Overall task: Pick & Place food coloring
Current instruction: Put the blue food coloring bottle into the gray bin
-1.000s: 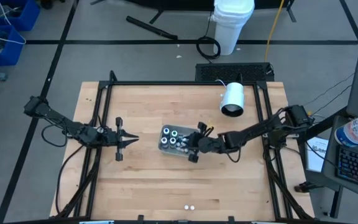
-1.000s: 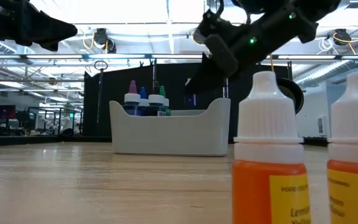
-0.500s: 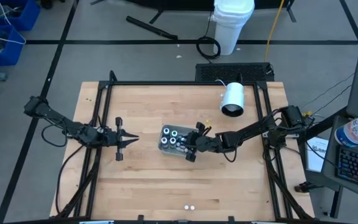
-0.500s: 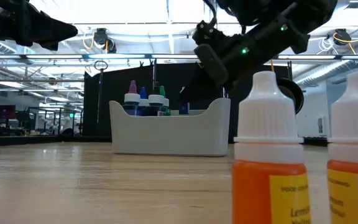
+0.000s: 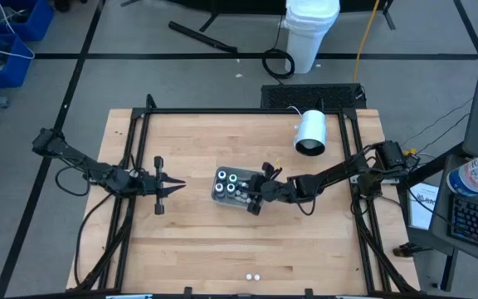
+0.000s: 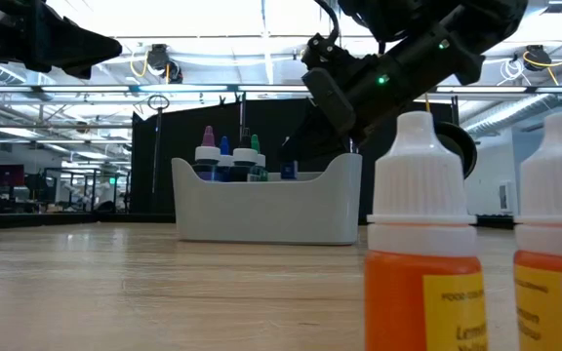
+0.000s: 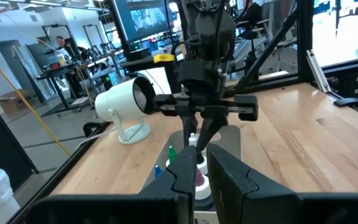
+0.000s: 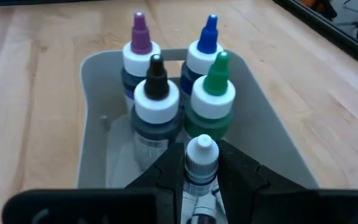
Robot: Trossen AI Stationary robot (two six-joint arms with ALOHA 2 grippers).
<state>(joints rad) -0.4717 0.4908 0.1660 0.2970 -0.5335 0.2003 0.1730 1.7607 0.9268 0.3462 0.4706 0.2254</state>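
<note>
A pale wooden counter (image 5: 222, 241) is sitting inside a black frame, with a big open workshop stretching out behind it in the low view. Now to the jaws: the right gripper (image 8: 201, 177) is clamping a white-capped bottle (image 8: 201, 163) between its two dark fingers, squeezing it at the neck. That bottle is standing upright in the grip, long axis vertical, its rounded cap pointing up. It is hanging right at the near end of the grey tray (image 8: 95, 118), just in front of the others and over the tray's open space.

Four more food coloring bottles are standing upright in the tray, tips up: a purple-tipped bottle (image 8: 140, 53) and a blue-tipped bottle (image 8: 206, 48) at the far end, a black-tipped bottle (image 8: 156, 99) and a green-tipped bottle (image 8: 214, 93) right in front of them, all packed close together. In the high view the tray (image 5: 220, 198) is lying at the counter's middle, with the right arm reaching in over its right end.

The left gripper (image 5: 171, 188) is hovering well off to the tray's left, its jaws pressed nearly together and carrying nothing. Two orange bottles (image 6: 425, 244) are standing upright at the counter's front edge, white caps up, far from the tray. A white lamp (image 5: 310, 133) is standing on its round base toward the back right.
</note>
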